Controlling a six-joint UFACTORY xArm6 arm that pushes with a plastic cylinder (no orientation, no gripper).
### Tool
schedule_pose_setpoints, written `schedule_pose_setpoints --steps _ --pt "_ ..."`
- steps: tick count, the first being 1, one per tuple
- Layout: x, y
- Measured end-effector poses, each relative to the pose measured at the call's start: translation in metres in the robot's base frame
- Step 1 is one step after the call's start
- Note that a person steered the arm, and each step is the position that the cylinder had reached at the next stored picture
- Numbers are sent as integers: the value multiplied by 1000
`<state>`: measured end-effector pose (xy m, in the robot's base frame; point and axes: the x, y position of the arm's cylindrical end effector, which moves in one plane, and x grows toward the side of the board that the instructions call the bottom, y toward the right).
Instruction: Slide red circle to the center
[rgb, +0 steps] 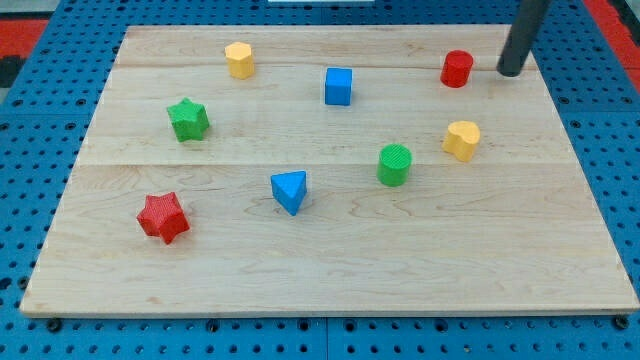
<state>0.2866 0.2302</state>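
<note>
The red circle (457, 68) is a short red cylinder near the top right of the wooden board (330, 270). My tip (511, 73) is just to its right, a small gap apart, not touching it. The rod rises out of the view's top.
A blue cube (339, 86) lies left of the red circle. A yellow heart (462, 139) and a green cylinder (395, 164) lie below it. A yellow hexagon (239, 59), green star (188, 119), blue triangle (290, 190) and red star (163, 217) lie further left.
</note>
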Motion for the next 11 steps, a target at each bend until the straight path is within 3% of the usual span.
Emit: schedule_pose_setpoints --steps 1,2,7,9,11 --pt "-12 -67" --pt "5 -111" --pt "-10 -155" --pt "10 -155" --pt "89 -163"
